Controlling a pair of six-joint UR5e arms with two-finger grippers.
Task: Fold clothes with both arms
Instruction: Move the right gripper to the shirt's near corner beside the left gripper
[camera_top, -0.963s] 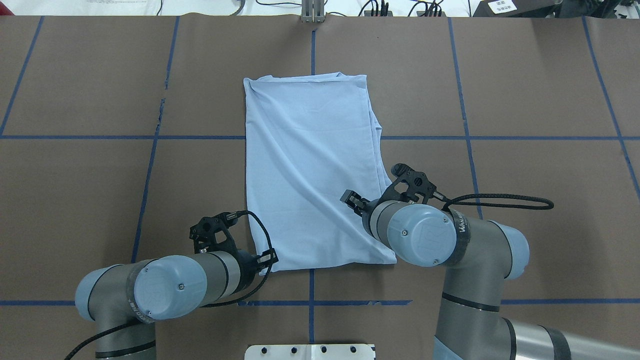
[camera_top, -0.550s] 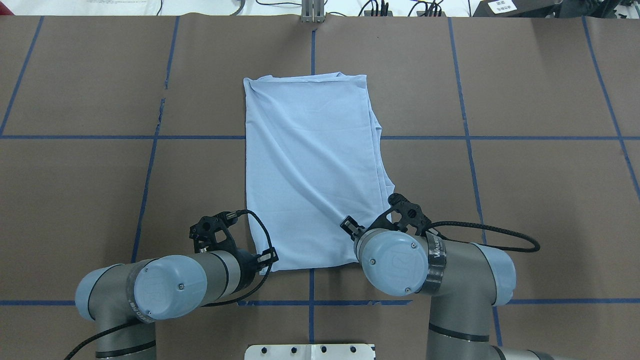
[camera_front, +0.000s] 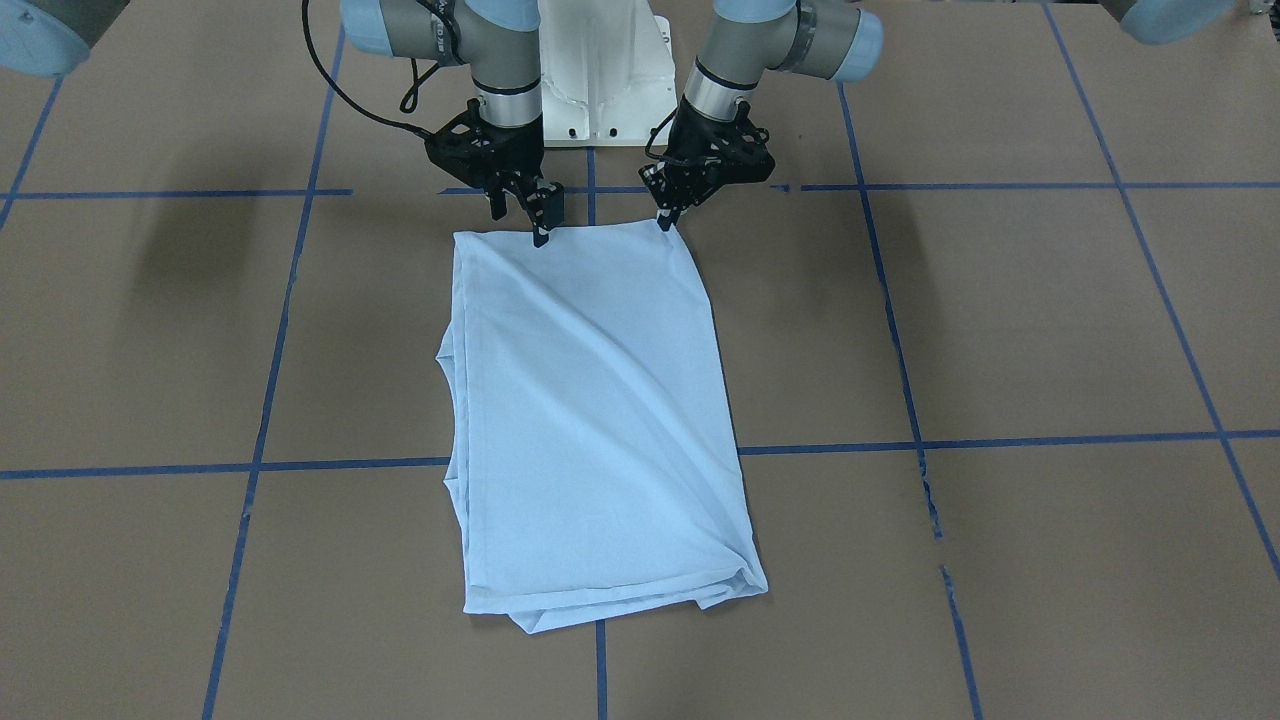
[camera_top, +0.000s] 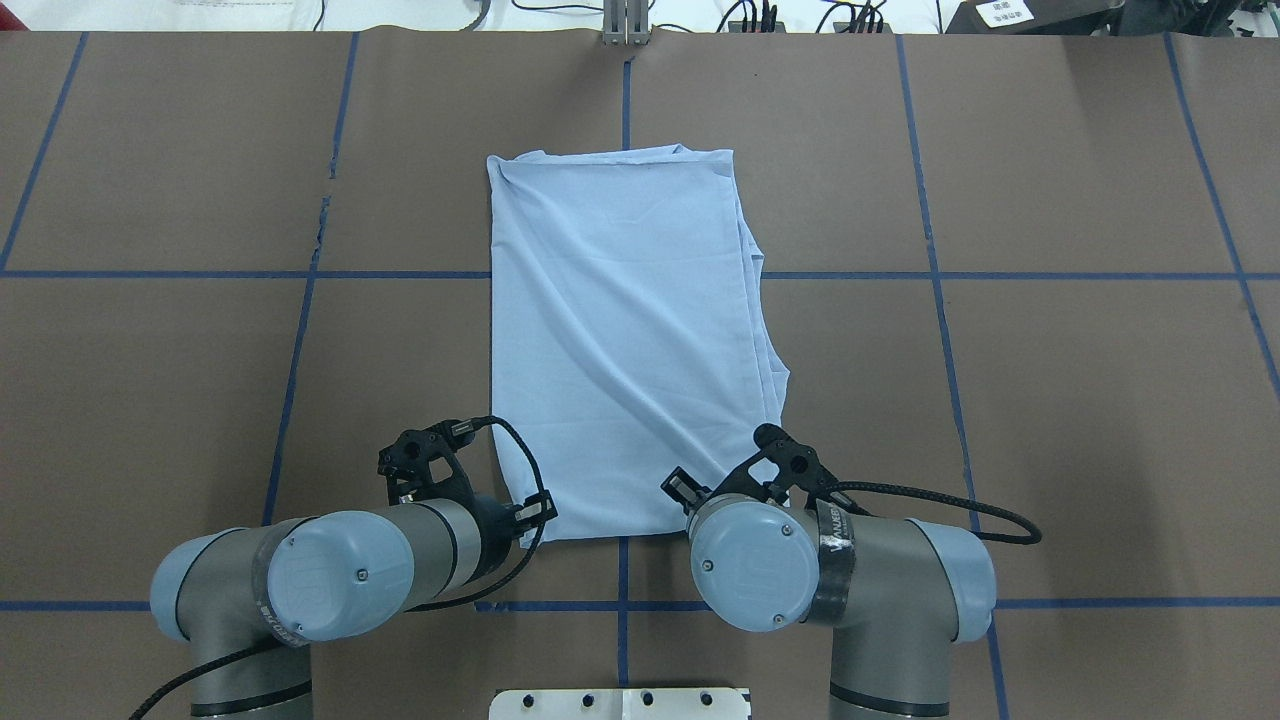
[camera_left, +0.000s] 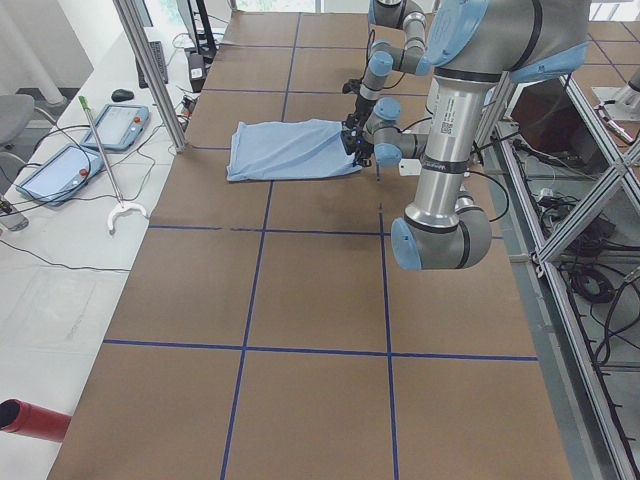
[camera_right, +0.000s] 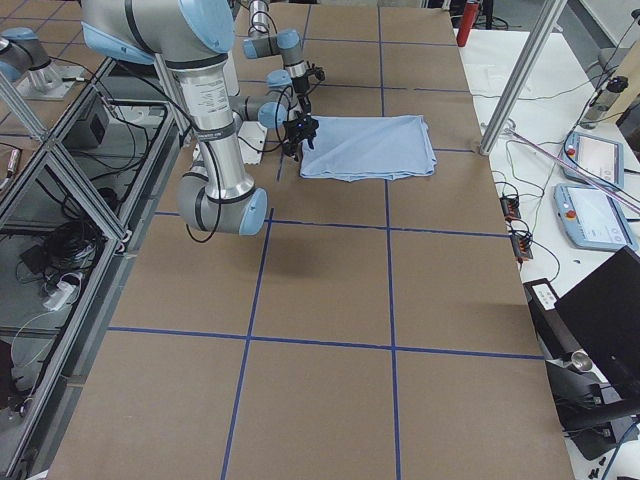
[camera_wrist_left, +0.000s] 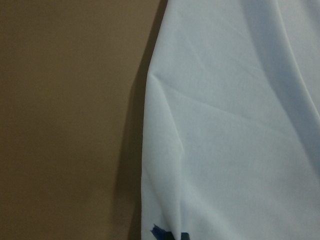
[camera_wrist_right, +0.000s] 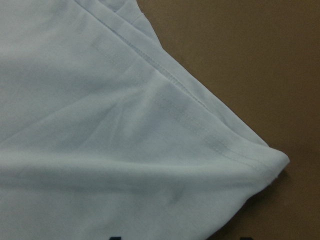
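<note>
From across the bench (camera_front: 1000, 320) we see the pale blue t-shirt (camera_front: 590, 420) folded into a long rectangle, one narrow end toward the robot. The right claw (camera_front: 520, 222) hangs over that end with its fingers apart. The left claw (camera_front: 664, 220) sits at the other near corner, fingers drawn together on the cloth. From overhead, the t-shirt (camera_top: 620, 330) lies across the blue tape lines (camera_top: 300, 275), with both arms bent over its near edge. In the two side views the t-shirt (camera_left: 290, 150) lies flat in front of the arms, and the claws are too small for us to judge. The left wrist camera shows a cloth edge casting a shadow on the bench (camera_wrist_left: 65, 120). The right wrist camera shows a stitched hem corner.
</note>
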